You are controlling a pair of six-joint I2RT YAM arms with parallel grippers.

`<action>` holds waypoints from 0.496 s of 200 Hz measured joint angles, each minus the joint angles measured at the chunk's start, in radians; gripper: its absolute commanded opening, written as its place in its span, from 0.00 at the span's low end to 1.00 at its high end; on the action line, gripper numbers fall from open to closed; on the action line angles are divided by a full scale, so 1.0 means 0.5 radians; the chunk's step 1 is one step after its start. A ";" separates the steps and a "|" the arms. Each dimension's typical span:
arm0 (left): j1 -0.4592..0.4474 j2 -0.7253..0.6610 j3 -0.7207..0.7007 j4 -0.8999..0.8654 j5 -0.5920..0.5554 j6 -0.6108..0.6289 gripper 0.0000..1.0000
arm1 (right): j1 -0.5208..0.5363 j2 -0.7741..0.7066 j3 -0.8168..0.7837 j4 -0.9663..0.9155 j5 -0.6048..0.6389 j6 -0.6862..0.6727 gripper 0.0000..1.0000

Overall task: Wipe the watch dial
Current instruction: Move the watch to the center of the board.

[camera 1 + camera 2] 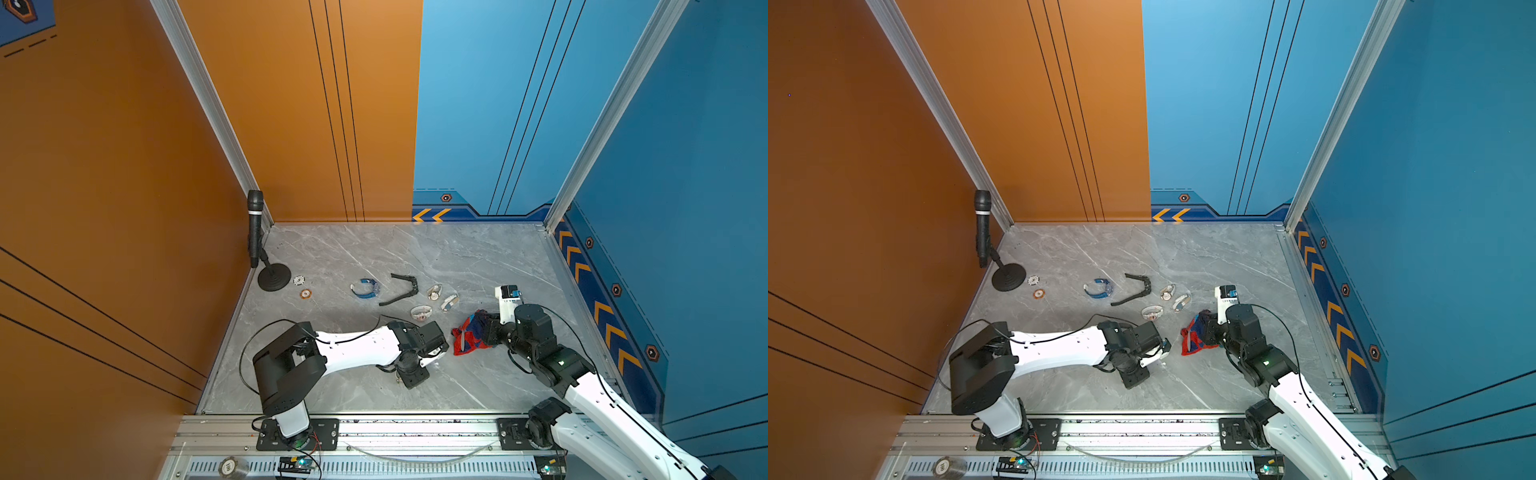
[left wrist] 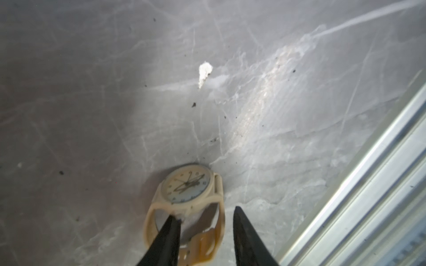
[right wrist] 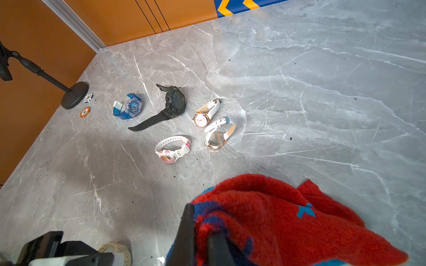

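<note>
Watch (image 2: 187, 186), cream, rests, dial showing, on the table (image 2: 92, 92) in the left wrist view; the left gripper (image 2: 204, 213) stands parted over its strap. Right wrist view: the right gripper (image 3: 202, 228) pinches a red cloth (image 3: 276, 218). Pinning the strap before rubbing would likely stop sliding.

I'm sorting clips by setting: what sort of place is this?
Probably a purpose-built robot recording booth: printed orange panels and blue panels box in a marble-look tabletop, the left arm and right arm are bolted to an aluminium rail, and a microphone stands in the corner.
</note>
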 measured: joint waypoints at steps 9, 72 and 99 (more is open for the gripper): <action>0.000 -0.064 -0.010 -0.001 -0.005 -0.063 0.48 | 0.000 0.002 0.000 0.001 -0.003 0.000 0.00; 0.095 -0.498 -0.293 0.002 -0.089 -1.112 0.58 | 0.000 0.028 0.000 0.032 -0.042 0.000 0.00; 0.065 -0.654 -0.474 -0.006 -0.103 -1.604 0.59 | 0.000 0.048 -0.001 0.066 -0.055 0.002 0.00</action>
